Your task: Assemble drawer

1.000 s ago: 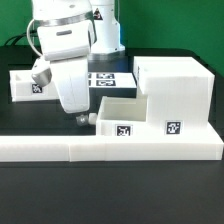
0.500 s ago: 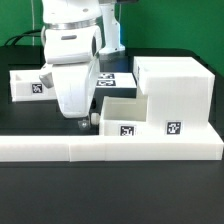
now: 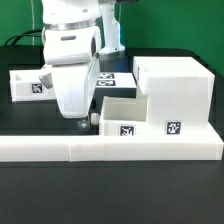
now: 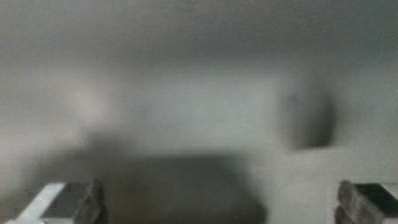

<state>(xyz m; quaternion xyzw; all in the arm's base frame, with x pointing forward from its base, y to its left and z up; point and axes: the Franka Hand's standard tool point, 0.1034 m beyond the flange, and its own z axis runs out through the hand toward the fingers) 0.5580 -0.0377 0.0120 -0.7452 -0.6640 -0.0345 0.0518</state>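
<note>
The drawer housing [image 3: 172, 90] stands at the right of the exterior frame. It is a large white cube-like block on the black table [image 3: 25, 118], and a square black-and-white tag [image 3: 172, 127] shows low on its front face. The first tray [image 3: 120, 112] is open-topped and sits at frame centre, against the housing's left side. Its front face carries its own tag [image 3: 125, 129]. The second tray [image 3: 28, 86] lies at the left edge of the frame, well apart from the housing, and also bears a tag [image 3: 38, 87]. A long low white wall [image 3: 110, 148] runs across the lower frame, directly in front of the housing and the first tray. The marker board [image 3: 108, 77] is partly visible behind the arm [image 3: 72, 60], which fills the upper centre-left. The gripper [image 3: 86, 121] points down, close to the table and just beside the first tray's left wall. The wrist view is heavily blurred. It shows two fingers [image 4: 63, 203] set wide apart, so the gripper [image 4: 217, 205] is spread and clamps nothing.
</note>
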